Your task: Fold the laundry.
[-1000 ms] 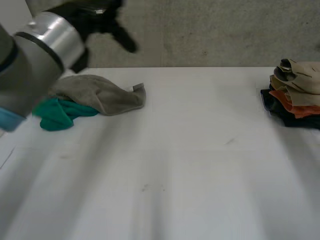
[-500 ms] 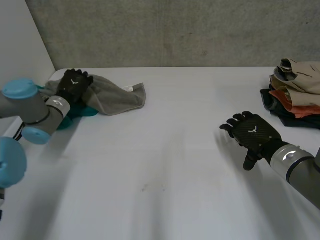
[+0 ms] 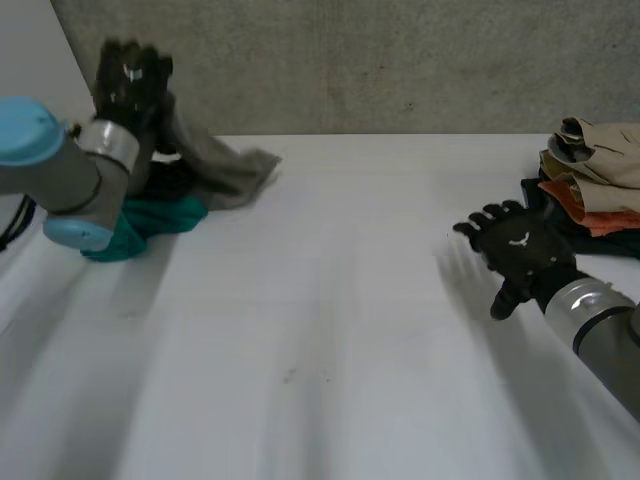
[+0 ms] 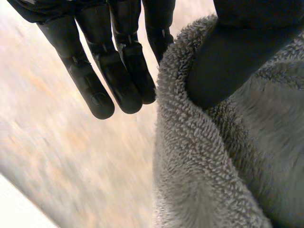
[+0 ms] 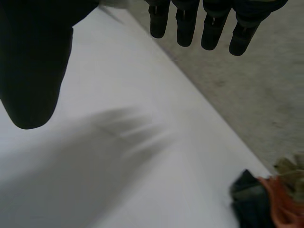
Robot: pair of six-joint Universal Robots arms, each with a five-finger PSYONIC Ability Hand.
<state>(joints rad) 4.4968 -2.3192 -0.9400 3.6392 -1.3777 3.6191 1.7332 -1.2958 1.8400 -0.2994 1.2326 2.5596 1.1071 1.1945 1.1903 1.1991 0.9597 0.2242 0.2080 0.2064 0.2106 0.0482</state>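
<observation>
A grey terry towel hangs from my left hand, which is raised above the table's far left corner and shut on the towel's upper edge. In the left wrist view the thumb presses into the grey towel beside the straight fingers. The towel's lower end trails over a teal cloth lying on the white table. My right hand hovers open over the table's right side, fingers spread and empty. Its thumb and fingertips hold nothing.
A stack of folded clothes, beige over orange over dark, sits at the table's right edge, just beyond my right hand; the stack lies to the right of that hand's fingertips. A grey wall runs behind the table.
My left hand closed on the grey towel and lifted it up off the teal cloth. The right hand moved a long way down toward the folded stack, still open.
</observation>
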